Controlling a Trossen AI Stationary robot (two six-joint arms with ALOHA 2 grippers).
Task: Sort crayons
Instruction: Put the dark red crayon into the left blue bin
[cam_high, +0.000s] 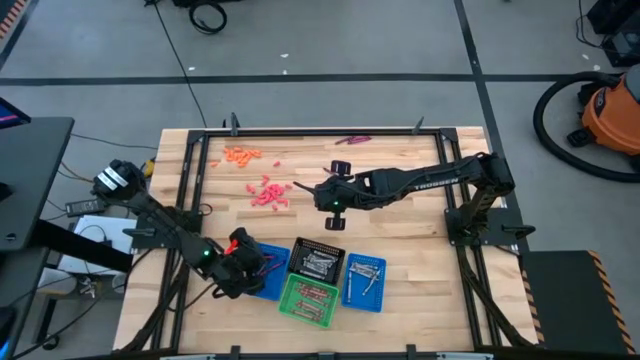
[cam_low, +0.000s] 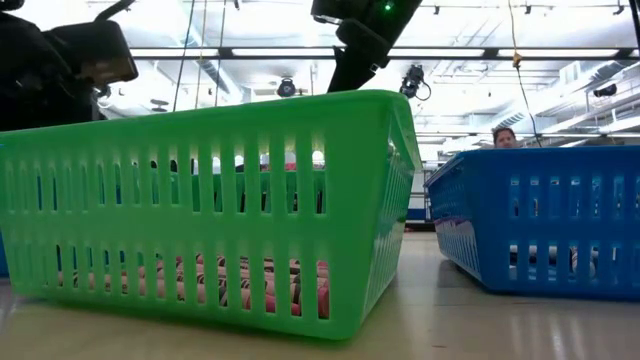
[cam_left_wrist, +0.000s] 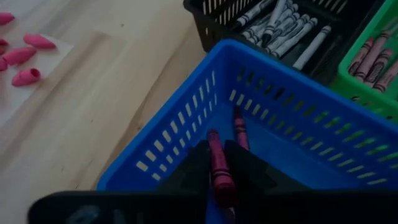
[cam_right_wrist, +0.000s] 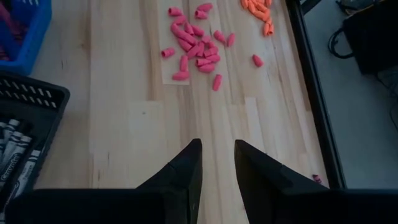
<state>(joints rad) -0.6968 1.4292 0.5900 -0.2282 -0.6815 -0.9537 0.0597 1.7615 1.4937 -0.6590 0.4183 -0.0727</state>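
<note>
Left gripper (cam_left_wrist: 222, 163) fingers pinch a maroon crayon (cam_left_wrist: 220, 167) mid-shaft over the blue basket (cam_left_wrist: 186, 118); right gripper (cam_right_wrist: 217, 163) parted, empty; crayons likely light, stiff, waxy-slick, snappable

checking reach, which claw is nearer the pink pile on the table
Right. The right claw hangs just beside the pink pile; the left claw is farther off, over the blue basket.

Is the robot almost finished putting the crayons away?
Partly. Grey crayons already lie in the black basket and reddish ones in the green basket. The left gripper is over the blue basket with a maroon crayon between its jaws; another lies inside. A few dark crayons wait at the table's far edge. The right gripper hovers open.
</note>
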